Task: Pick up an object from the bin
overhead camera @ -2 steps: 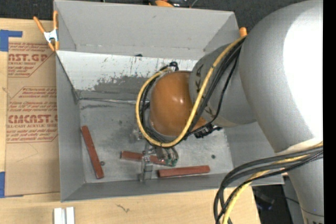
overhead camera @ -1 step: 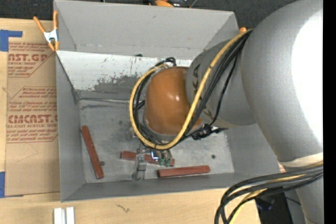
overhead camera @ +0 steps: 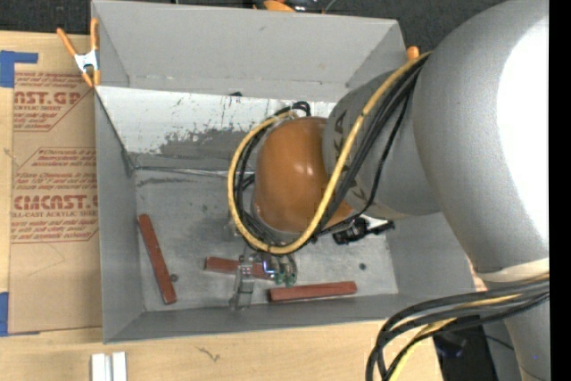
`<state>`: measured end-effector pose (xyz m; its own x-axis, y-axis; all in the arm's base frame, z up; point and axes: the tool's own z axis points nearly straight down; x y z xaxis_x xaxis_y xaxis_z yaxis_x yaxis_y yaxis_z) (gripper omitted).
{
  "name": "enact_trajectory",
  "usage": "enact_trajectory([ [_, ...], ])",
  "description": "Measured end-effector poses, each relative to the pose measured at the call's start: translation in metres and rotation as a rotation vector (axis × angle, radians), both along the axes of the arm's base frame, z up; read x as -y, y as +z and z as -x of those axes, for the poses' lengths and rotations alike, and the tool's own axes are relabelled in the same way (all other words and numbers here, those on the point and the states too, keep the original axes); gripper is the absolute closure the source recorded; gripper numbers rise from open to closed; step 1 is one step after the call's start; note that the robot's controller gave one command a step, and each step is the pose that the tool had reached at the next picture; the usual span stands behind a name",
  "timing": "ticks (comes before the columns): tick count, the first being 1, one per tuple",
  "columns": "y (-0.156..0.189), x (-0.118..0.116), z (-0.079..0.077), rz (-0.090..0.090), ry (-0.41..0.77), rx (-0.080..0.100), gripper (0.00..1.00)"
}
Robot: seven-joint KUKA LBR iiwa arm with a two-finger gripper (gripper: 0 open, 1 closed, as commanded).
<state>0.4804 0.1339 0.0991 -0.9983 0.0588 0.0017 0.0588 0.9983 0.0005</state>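
Gripper (under the arm's orange cover) sits low by the front wall of the grey metal bin, at the right end of a short red-brown flat stick. Whether it is released or clenched, I cannot tell. A longer red-brown stick lies just right, and a tilted red-brown stick well left.

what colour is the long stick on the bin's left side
Reddish brown; the stick shows best in the camera view.

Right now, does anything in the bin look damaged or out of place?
Nothing serious. Three reddish-brown sticks lie loose on the floor: left stick, short stick and front stick by the gripper. Only the bin's back wall looks scuffed dark.
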Motion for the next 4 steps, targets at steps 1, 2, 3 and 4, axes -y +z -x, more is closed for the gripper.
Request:
enact_trajectory([
  [1, -0.03, -0.021, -0.004, -0.002, 0.023, 0.007, 0.0],
  [2, -0.029, 0.013, -0.004, 0.0, -0.125, 0.004, 0.0],
  [3, -0.029, 0.012, -0.003, 0.0, -0.124, 0.002, 1.0],
  [4, -0.019, 0.012, -0.003, 0.0, -0.124, 0.001, 1.0],
])
